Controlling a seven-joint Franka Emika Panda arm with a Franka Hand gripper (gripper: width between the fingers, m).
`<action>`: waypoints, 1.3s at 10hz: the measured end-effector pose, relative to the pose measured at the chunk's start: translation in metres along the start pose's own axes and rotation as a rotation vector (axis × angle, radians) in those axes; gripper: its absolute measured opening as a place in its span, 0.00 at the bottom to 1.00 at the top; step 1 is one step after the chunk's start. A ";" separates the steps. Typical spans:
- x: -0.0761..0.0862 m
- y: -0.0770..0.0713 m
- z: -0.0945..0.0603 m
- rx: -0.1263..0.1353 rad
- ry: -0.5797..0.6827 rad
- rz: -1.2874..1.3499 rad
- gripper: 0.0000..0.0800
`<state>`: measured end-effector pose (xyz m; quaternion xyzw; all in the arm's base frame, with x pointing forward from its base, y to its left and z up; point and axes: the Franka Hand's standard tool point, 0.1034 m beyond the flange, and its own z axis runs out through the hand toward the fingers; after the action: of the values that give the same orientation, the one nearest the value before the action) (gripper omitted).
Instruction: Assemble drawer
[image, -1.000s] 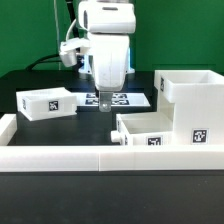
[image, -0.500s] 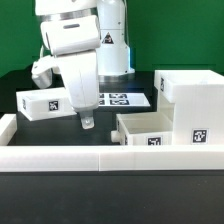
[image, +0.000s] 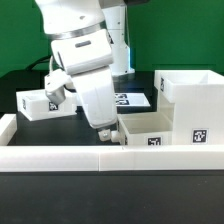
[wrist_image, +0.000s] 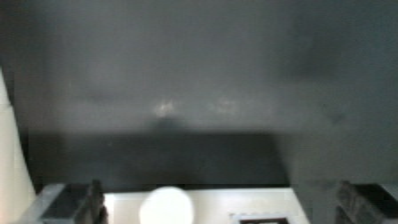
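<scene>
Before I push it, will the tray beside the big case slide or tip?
The tray likely slides: it sits low and wide. Thin hollow white walls suggest light, stiff plastic. The case close by could block it.

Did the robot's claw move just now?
Yes. The gripper left the marker board and came down beside the front tray.

Ext. view bright, wrist view dim/blurry
</scene>
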<state>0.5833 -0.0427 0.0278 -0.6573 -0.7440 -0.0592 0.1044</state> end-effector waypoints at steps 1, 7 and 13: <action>0.008 0.001 0.004 0.002 0.006 -0.004 0.81; 0.007 0.000 0.008 0.009 0.012 0.002 0.81; 0.015 0.007 0.021 -0.001 0.020 0.021 0.81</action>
<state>0.5865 -0.0223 0.0103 -0.6643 -0.7361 -0.0648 0.1122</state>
